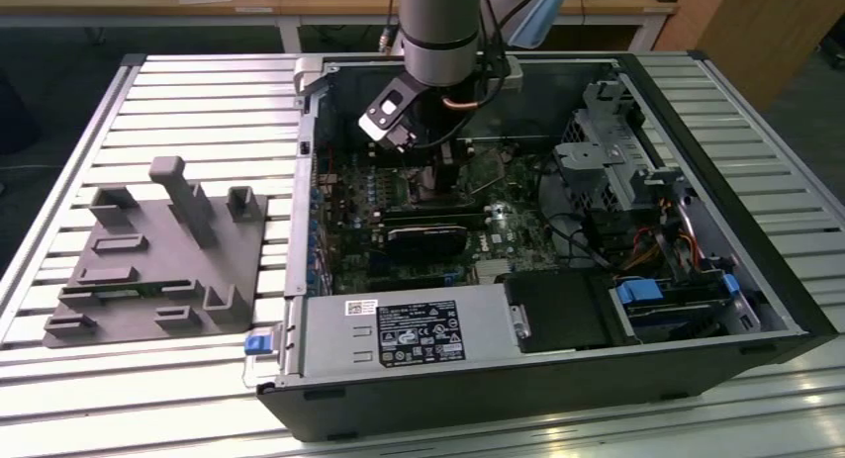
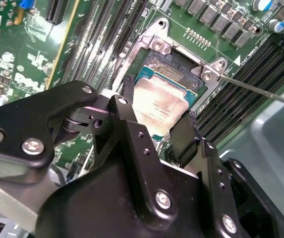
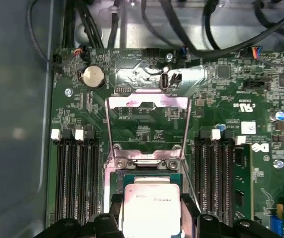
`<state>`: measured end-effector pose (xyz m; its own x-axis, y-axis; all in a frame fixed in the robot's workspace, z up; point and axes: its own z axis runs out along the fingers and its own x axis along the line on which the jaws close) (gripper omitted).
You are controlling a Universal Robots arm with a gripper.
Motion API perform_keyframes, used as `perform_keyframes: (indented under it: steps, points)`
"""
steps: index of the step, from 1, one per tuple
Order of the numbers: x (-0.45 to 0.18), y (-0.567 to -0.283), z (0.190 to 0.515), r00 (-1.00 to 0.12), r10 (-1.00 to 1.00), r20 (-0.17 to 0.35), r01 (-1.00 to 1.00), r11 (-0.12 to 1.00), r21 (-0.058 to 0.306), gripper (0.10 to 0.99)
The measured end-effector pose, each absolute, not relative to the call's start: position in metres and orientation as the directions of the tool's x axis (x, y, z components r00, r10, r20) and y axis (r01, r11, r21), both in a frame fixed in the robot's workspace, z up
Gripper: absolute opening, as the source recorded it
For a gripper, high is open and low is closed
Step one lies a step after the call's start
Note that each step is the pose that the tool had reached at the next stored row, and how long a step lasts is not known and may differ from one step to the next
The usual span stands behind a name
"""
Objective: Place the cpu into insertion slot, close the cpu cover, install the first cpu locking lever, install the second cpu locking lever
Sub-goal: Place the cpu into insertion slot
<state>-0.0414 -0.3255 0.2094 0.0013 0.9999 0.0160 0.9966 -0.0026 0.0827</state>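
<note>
Setup: open black metal computer case (image 1: 739,280) lies on its side on the slatted aluminium desk (image 1: 198,82). A grey moulded fixture block (image 1: 158,260) sits on the desk at the exterior view's left, just beside the case. A silver-grey labelled power-supply box (image 1: 410,334) occupies the near end of the case. The grey robot arm (image 1: 442,33) reaches down into the far half of the case.

Pincer (image 2: 154,116): its two black fingers (image 2: 127,111) are closed on the small flat square cpu (image 3: 151,210) with a dull silver-grey metal top, one finger on each of two opposite edges.

Cpu position: directly over the small square insertion slot (image 3: 149,178) on the green motherboard (image 3: 221,99). Both wrist views put the chip inside the slot's outline. Cannot tell whether it is fully seated or held just above.

The thin silvery square-frame cpu cover (image 3: 146,102) is swung open from its hinge at the slot's edge, on the side away from the fingers; board shows through its window.

A thin silvery wire lever (image 2: 260,91) runs out from a corner bracket of the slot, across the long black memory slots (image 3: 75,173).

A round silver coin battery (image 3: 93,77) sits beyond the cover.
</note>
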Motion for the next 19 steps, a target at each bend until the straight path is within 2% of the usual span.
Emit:
perform_keyframes:
  steps: [19]
  points:
    - [-0.045,-0.32,0.195,0.001,1.0,0.016,0.997,-0.002,0.083,0.541]
